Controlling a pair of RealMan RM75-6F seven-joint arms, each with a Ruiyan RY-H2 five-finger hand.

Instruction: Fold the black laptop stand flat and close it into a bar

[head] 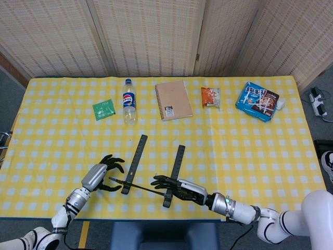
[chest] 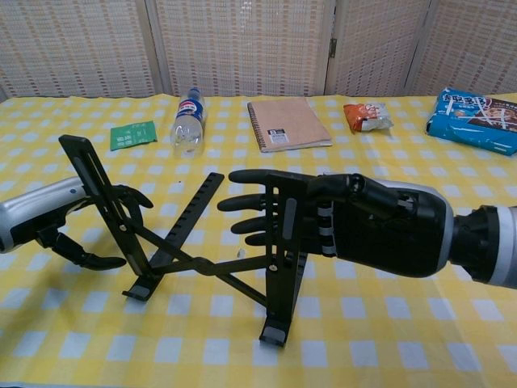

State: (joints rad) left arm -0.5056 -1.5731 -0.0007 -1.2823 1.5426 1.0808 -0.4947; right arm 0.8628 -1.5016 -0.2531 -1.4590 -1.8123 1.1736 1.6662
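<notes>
The black laptop stand [chest: 194,263] stands unfolded near the table's front edge, its two slotted bars raised and joined by crossed links; it also shows from above as the stand [head: 136,159]. My left hand [chest: 50,222] cups the outer side of the left bar [chest: 105,206], fingers behind it and thumb low in front, with no firm grip visible. The same left hand [head: 100,175] sits just left of that bar. My right hand [chest: 367,226] lies flat with fingers stretched against the right bar [chest: 284,242]. From above, the right hand [head: 179,187] is at that bar's near end.
Along the far side lie a green packet [head: 104,109], a Pepsi bottle [head: 128,102], a brown notebook [head: 173,99], an orange snack bag [head: 210,96] and a blue snack bag [head: 257,101]. The yellow checked tablecloth [head: 250,151] covers the table; its front edge is just in front of the hands.
</notes>
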